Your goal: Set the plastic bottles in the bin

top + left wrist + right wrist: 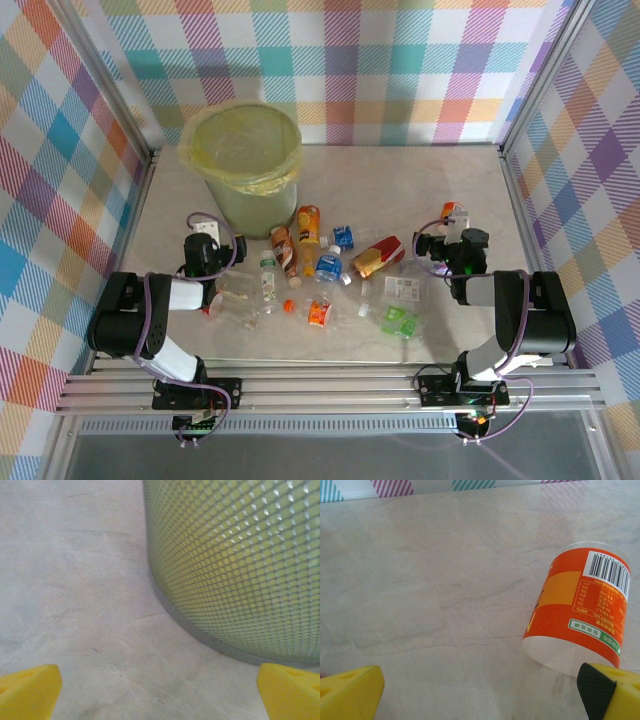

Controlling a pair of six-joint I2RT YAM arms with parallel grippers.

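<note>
Left claw (160, 692) gapes empty near the bin (240, 570); right claw (480, 692) gapes empty beside an orange-labelled bottle (577, 607).

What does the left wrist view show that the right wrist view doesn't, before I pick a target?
Left wrist: the bin, its pale-green textured wall close ahead on the right. Right wrist: an orange-labelled bottle lying on the surface ahead, towards the right, plus a strip of plaid backdrop along the top. Both: the marbled table and yellow tips at the lower corners, the left fingers and right fingers spread wide, gripping nothing.
</note>
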